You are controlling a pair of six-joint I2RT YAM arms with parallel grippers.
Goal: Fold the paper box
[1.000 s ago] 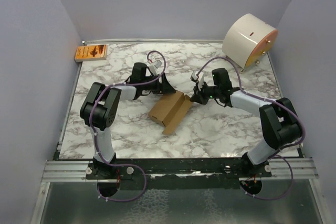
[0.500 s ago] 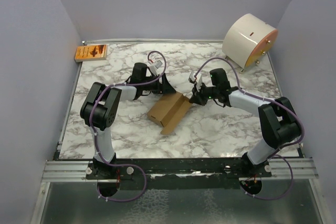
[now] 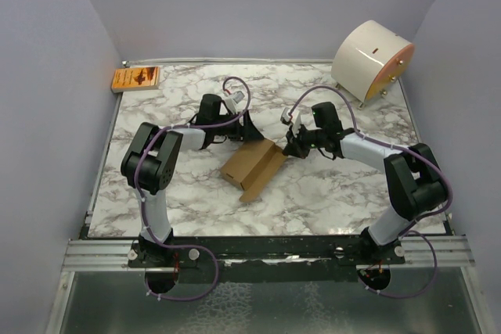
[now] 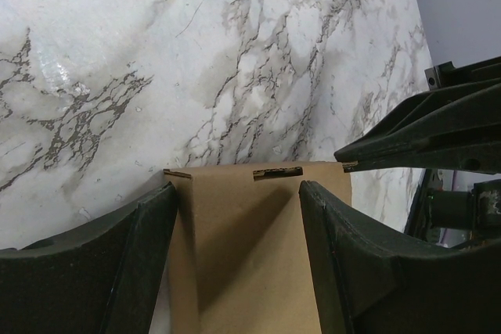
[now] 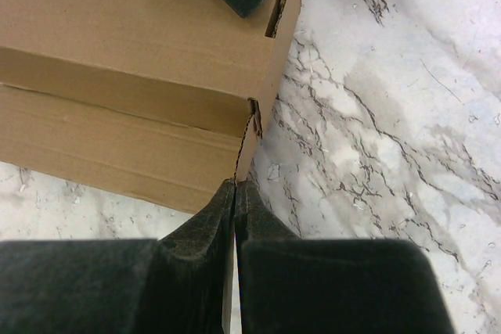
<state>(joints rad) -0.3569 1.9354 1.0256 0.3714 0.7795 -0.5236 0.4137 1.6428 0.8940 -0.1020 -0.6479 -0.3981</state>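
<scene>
At table centre, paper box (image 3: 252, 168) lies part-formed. Left gripper (image 3: 250, 134), at its 12 o'clock end, spread over top panel. Right gripper (image 3: 289, 149), 2 o'clock corner, clenched against end flap. Advise: hold panel down, tuck slowly.

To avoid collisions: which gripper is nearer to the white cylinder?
Right. The right gripper lies left of the white cylinder, at the paper box's corner; the left gripper is farther left.
</scene>
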